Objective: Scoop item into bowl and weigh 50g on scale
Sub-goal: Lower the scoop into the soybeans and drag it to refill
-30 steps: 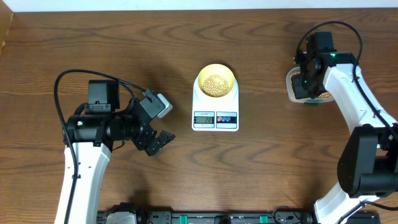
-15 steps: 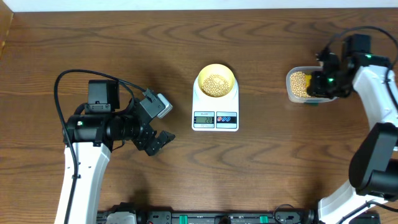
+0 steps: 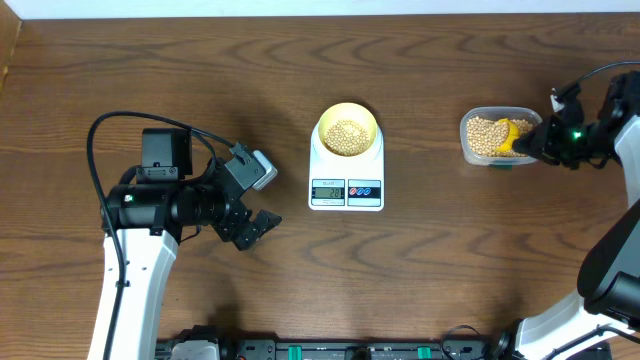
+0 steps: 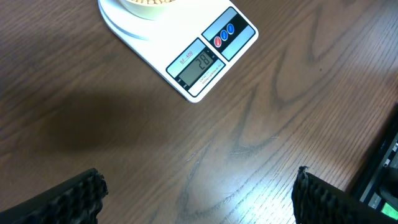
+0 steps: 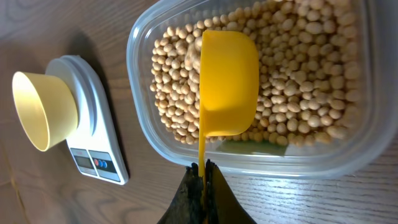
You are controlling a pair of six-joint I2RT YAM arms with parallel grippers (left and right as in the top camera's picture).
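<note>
The pale yellow bowl [image 3: 347, 128] stands on the white scale [image 3: 346, 180] at the table's middle and holds tan beans [image 3: 347, 135]. The scale's display [image 4: 200, 65] shows in the left wrist view. More beans [image 5: 292, 68] fill a clear tub [image 3: 482, 117] at the right. My right gripper [image 5: 202, 171] is shut on the handle of a yellow scoop [image 5: 228, 81], whose cup lies on its side among the tub's beans. It also shows in the overhead view [image 3: 535, 143]. My left gripper [image 3: 255, 227] is open and empty, left of the scale.
Black frame with connectors [image 3: 330, 350] runs along the table's front edge. A white wall strip [image 3: 300, 8] borders the far edge. The left arm's cable [image 3: 110, 125] loops above its base.
My right arm has swung out to the right of the tub. The scoop, hidden under the arm before, now shows in the tub's beans. The left arm has not moved.
</note>
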